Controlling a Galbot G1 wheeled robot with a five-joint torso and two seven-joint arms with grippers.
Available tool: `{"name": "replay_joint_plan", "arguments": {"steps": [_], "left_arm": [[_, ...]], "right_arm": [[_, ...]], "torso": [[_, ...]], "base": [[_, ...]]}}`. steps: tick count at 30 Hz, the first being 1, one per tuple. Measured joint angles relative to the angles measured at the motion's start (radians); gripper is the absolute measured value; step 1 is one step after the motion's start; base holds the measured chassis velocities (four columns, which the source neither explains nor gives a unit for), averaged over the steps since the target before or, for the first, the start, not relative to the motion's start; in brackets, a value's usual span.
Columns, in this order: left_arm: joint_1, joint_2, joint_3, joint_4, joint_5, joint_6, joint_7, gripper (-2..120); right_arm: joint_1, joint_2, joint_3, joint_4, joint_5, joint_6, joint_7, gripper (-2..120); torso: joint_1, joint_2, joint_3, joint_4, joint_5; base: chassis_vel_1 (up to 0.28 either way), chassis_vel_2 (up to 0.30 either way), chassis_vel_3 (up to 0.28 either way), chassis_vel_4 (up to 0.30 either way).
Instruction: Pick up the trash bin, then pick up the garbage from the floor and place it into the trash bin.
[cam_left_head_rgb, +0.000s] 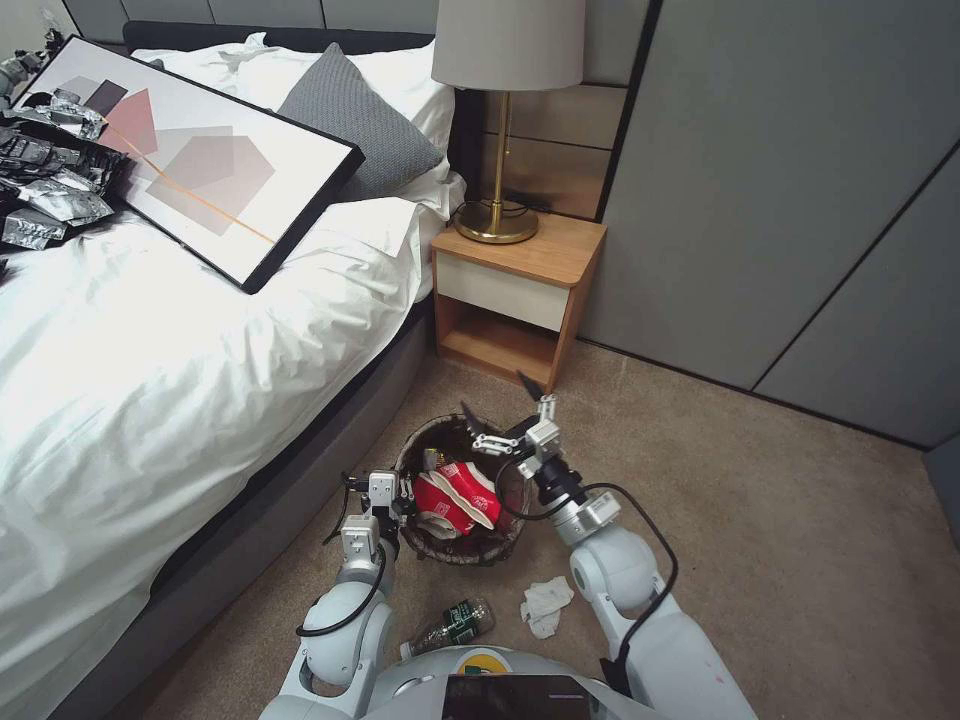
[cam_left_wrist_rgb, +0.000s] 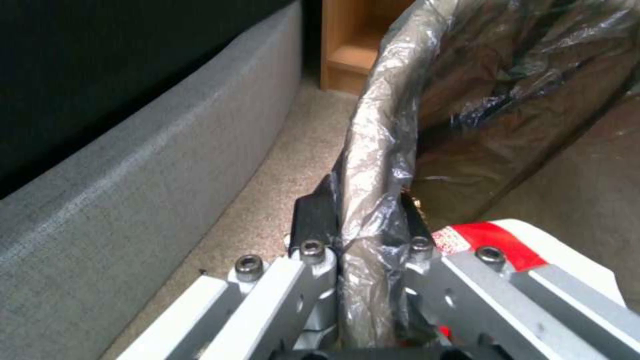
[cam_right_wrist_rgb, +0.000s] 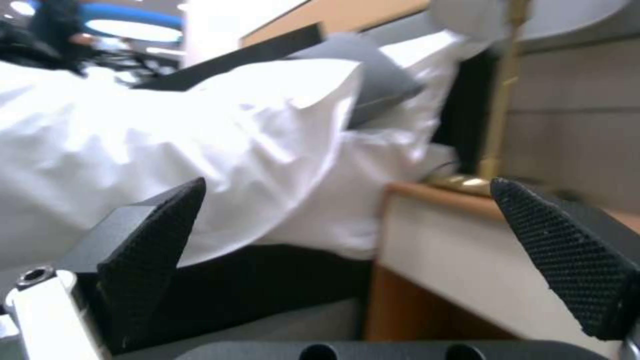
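Left gripper (cam_left_wrist_rgb: 370, 225) pinching the trash bin (cam_left_head_rgb: 420, 445) rim through slick liner; could slip loose. Right gripper (cam_left_head_rgb: 505, 410) spread wide, empty. Tissue (cam_left_head_rgb: 545, 603) and bottle (cam_left_head_rgb: 455, 625) well behind both, unreached.

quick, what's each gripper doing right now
left gripper: shut on the trash bin rim.
right gripper: open, empty, above the bin's far side.

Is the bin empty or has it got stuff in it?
Not empty: red-and-white wrappers lie inside the bin.
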Motion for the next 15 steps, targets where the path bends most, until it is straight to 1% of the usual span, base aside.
{"name": "replay_joint_plan", "arguments": {"steps": [2, 4, 5, 7, 8, 11, 15], "left_arm": [[0.0, 0.0, -0.004, -0.001, -0.001, 0.0, 0.0, 5], [0.0, 0.0, -0.004, -0.001, -0.002, -0.001, 0.0, 5], [0.001, 0.0, -0.005, -0.002, -0.002, -0.001, 0.0, 5], [0.001, -0.001, -0.005, -0.002, -0.002, -0.002, 0.0, 5], [0.001, -0.001, -0.005, -0.002, -0.002, -0.002, 0.0, 5], [0.002, -0.001, -0.007, -0.003, -0.003, -0.003, 0.001, 5], [0.002, -0.001, -0.009, -0.004, -0.004, -0.003, 0.0, 5]], "right_arm": [[-0.045, 0.013, 0.044, 0.027, -0.024, 0.012, 0.038, 100], [-0.059, 0.018, 0.053, 0.028, -0.027, 0.017, 0.055, 100], [-0.079, 0.024, 0.066, 0.028, -0.034, 0.023, 0.081, 100], [-0.125, 0.042, 0.099, 0.014, -0.074, 0.04, 0.151, 100], [-0.125, 0.042, 0.099, 0.014, -0.074, 0.04, 0.151, 100], [-0.161, 0.064, 0.132, -0.017, -0.127, 0.06, 0.217, 100], [-0.173, 0.075, 0.143, -0.035, -0.131, 0.07, 0.242, 100]], "torso": [[0.0, 0.0, 0.0, -0.0002, -0.0001], [0.0, 0.0, 0.0, -0.0002, 0.0], [0.0, 0.0, 0.0, 0.0, 0.0001], [0.0, 0.0, 0.0, -0.0001, 0.0], [0.0, 0.0, 0.0, -0.0001, 0.0], [0.0, 0.0, 0.0, -0.0002, 0.0], [0.0, 0.0, 0.0, 0.0, 0.0001]], "base": [[0.0, 0.0, 0.0, 0.0], [0.0, 0.0, 0.0, 0.0], [0.0, 0.0, 0.0, 0.0], [0.0, 0.0, 0.0, 0.0], [0.0, 0.0, 0.0, 0.0], [0.0, 0.0, 0.0, 0.0], [0.0, 0.0, 0.0, 0.0]]}}
